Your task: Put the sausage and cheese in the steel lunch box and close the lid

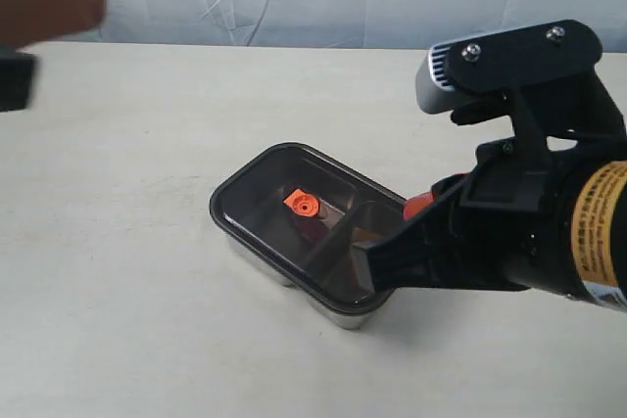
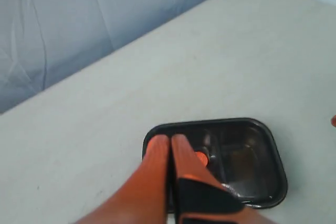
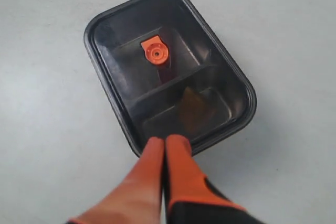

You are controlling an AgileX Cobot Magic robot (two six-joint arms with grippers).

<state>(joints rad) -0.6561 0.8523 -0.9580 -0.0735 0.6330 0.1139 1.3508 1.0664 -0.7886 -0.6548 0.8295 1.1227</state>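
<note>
Holds clenched, empty right tool (image 3: pixel 164 142) raised well above dark smoky translucent lid (image 3: pixel 126 30), already seated on shiny steel lunch box (image 1: pixel 338 312) on tabletop (image 1: pixel 118 242), glossy red sausage (image 3: pixel 167 72) and yellow-orange cheese wedge (image 3: pixel 193 109) inside; left tool (image 2: pixel 170 142) clenched, empty, raised clear.

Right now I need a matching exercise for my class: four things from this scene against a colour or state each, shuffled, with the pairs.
Column one:
1 lid
2 valve
3 cheese
4 right end effector

Column two:
A small, round, orange
B shut, holding nothing
C dark, see-through
D yellowish, under the lid

Pairs: 1-C, 2-A, 3-D, 4-B
</note>
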